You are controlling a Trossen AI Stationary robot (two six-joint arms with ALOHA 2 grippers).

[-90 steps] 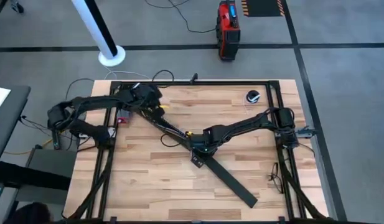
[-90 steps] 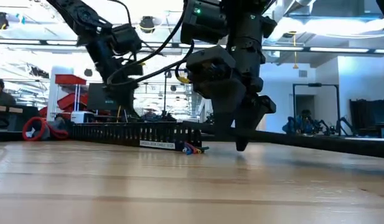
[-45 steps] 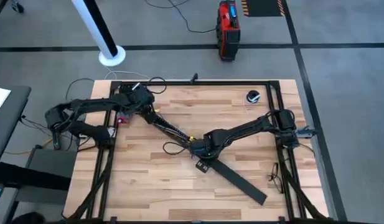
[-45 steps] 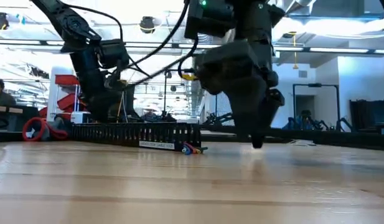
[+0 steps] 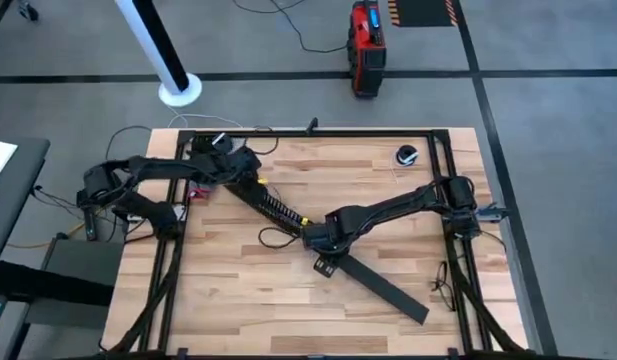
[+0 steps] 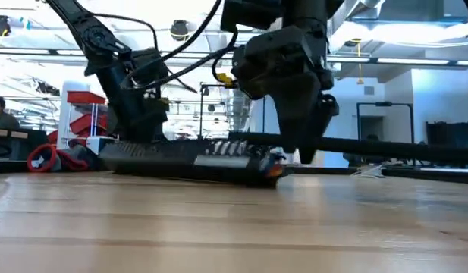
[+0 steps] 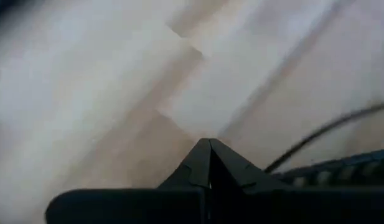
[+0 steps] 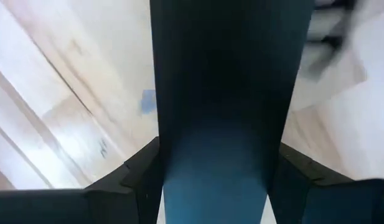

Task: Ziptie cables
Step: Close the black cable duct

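Butcher-block wood table (image 5: pixel 238 290), two dark arms over it. One comb-slotted channel (image 5: pixel 273 207) lies diagonally, the cables (image 6: pixel 241 148) bundled inside it. The left gripper (image 5: pixel 238 170), fingers pressed together, sits at its far end. The right gripper (image 5: pixel 318 240) clamps one flat black strip (image 5: pixel 383 288). No legible writing anywhere.

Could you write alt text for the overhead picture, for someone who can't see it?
Seen from above, two dark robot arms meet over a wooden table. The right gripper grips a flat black strip; the left gripper sits at the far end of a slotted black channel.
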